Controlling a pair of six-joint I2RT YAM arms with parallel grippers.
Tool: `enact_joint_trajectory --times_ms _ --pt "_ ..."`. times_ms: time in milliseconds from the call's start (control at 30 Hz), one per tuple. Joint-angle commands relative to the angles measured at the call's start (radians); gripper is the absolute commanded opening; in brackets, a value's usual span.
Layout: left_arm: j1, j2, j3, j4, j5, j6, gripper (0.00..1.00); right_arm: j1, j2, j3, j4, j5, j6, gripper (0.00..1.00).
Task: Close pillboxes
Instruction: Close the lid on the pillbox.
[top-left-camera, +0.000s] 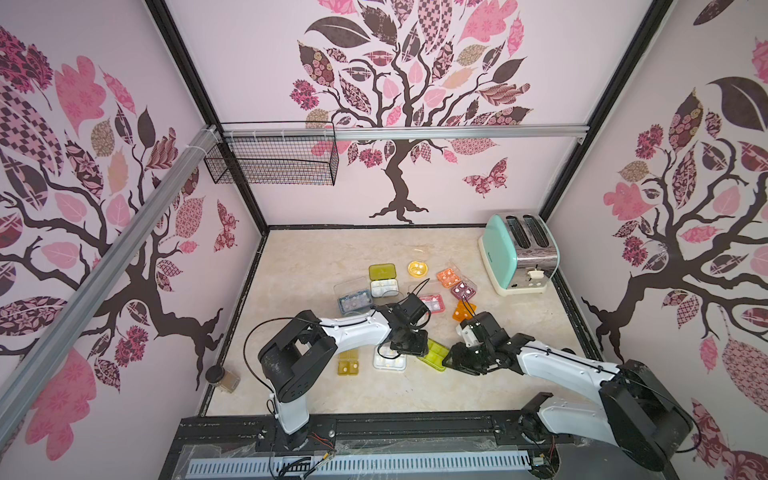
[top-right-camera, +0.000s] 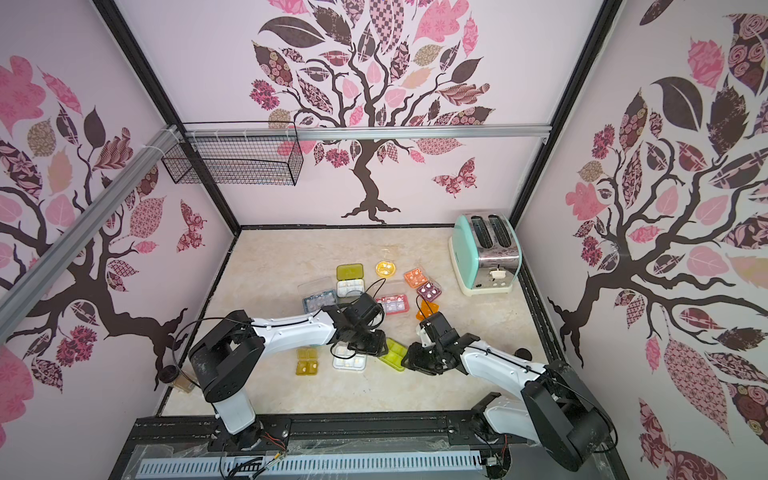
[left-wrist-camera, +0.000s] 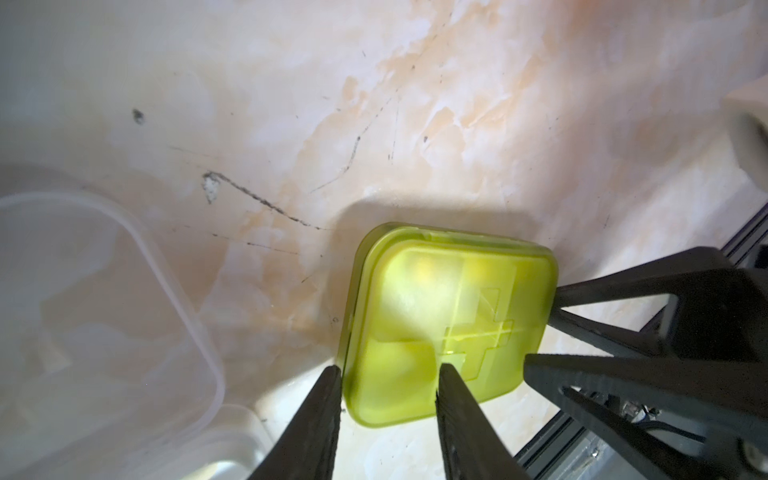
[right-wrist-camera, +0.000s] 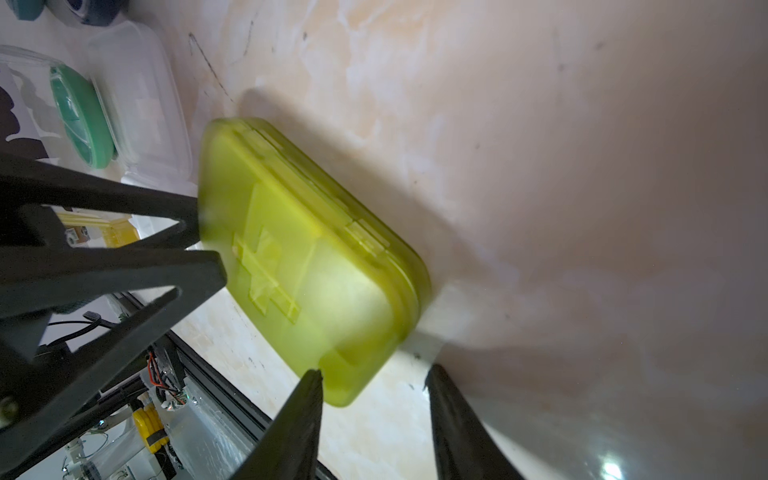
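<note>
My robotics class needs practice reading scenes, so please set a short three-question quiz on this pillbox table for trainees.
1. True or false: the lime pillbox lies between the left gripper and the right gripper.
2. What stands in the far right corner of the table? A) mint-green toaster B) kettle C) mug
3. What hangs from the back rail?
Key: 1 true; 2 A; 3 a black wire basket.
</note>
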Motion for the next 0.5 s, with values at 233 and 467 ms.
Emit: enact_joint_trajectory --times_ms 233,467 --pt "-0.013 0.029 -0.034 0.061 0.016 -0.03 0.39 0.017 0.056 0.005 -0.046 0.103 -0.017 0.4" --pt "-0.016 0.032 -0.05 0.075 0.019 -0.045 0.38 0.018 0.067 0.009 -0.056 0.114 -0.035 0.4"
